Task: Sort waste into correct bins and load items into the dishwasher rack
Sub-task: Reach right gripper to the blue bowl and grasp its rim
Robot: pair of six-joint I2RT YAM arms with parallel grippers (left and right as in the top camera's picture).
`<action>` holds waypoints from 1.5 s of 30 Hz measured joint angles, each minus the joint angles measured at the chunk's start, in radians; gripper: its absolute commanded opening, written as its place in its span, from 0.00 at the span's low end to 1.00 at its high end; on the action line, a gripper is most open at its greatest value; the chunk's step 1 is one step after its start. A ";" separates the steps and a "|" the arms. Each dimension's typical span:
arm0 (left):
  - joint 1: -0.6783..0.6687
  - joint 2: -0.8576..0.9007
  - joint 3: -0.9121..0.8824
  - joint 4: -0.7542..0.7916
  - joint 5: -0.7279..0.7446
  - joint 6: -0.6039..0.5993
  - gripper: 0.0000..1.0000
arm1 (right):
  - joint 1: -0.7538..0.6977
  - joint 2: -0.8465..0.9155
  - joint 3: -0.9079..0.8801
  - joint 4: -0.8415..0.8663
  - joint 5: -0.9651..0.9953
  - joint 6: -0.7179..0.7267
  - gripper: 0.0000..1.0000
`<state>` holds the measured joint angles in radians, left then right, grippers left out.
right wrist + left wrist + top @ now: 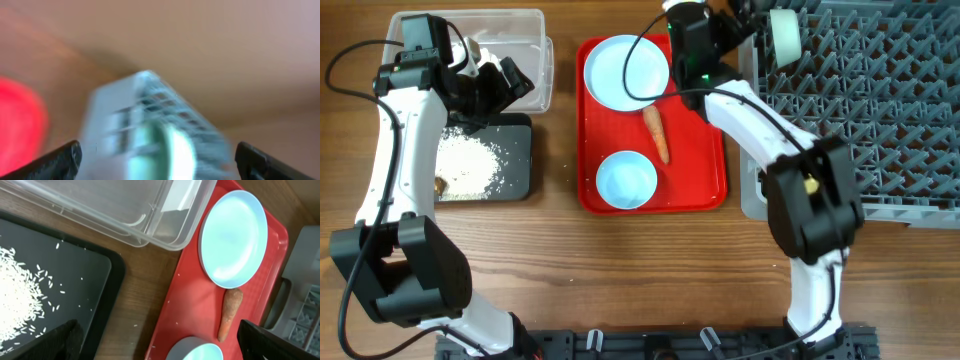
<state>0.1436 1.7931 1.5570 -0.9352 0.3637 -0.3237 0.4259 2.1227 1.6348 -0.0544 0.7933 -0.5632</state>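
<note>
— Why is the left gripper (157,335) hanging there with nothing in it?

— I'd guess it's just holding still. Its fingers (62,340) are spread wide and empty. It hovers about where the black bin (518,170) meets the clear bin (520,30), and its camera looks down across the red tray (705,170).

— And the carrot?

— It lies flat on the tray, between the plate (623,72) and the bowl (625,180). The thick end is just by the plate's rim and the tip points toward the bowl. It's orange, tapered and a bit dull and brownish at the thick end. I'd say it's firm enough to pinch across the middle.

— Where would it go?

— Probably the black bin, since the rice (470,160) is heaped there. The clear bin looks empty.

— What about the right gripper (157,155)?

— It's up at the corner of the rack (880,120), fingers apart, gripping nothing. Its camera is blurred. A second bowl (783,35) stands on edge among the pegs just in front of it, upright so it drains, I suppose.
</note>
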 measured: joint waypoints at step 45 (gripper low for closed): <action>0.000 0.000 0.000 0.000 0.000 0.000 1.00 | 0.122 -0.203 -0.374 -0.575 -1.027 0.660 0.13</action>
<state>0.1436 1.7931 1.5570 -0.9356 0.3637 -0.3237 0.5484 1.9194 1.2606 -0.6289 -0.2340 0.0971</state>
